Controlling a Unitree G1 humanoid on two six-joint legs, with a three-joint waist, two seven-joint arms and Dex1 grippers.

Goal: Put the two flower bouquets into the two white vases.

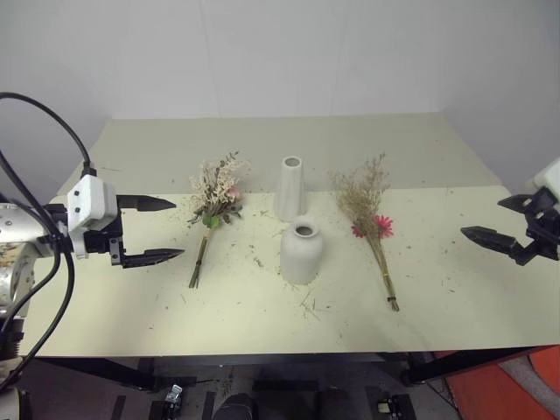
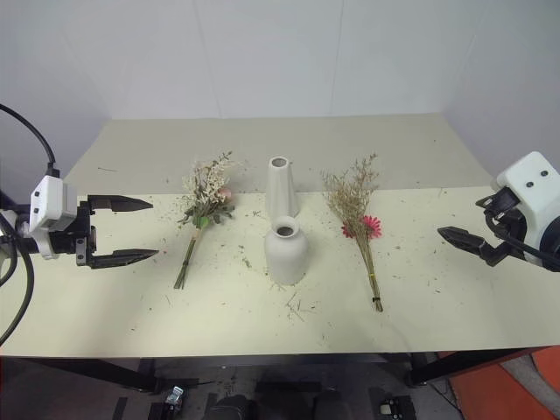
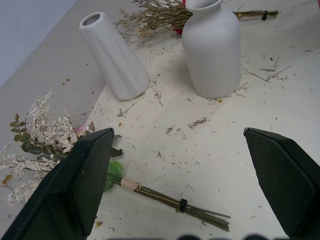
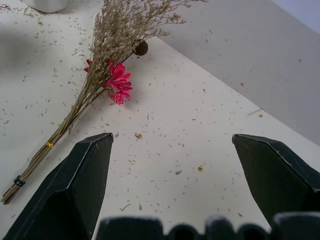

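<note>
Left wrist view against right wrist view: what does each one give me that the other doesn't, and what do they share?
Left wrist view alone: the tall slim vase, standing, the rose bunch lying flat with its tied stems, and the open left gripper above bare table. Right wrist view alone: a close look at the dried-grass bunch's stem end with its ties, a grey strip beyond the table's far edge, and the open right gripper. Shared: the dried-grass bunch with its red daisy, the squat vase, just a sliver in the right wrist view, and the littered table.

Matt ceramics, dry stems
Both white vases [image 1: 302, 249] look matt, smooth ceramic; the tan bouquet [image 1: 372, 210] dry, wispy; table [image 1: 157, 149] matt
</note>
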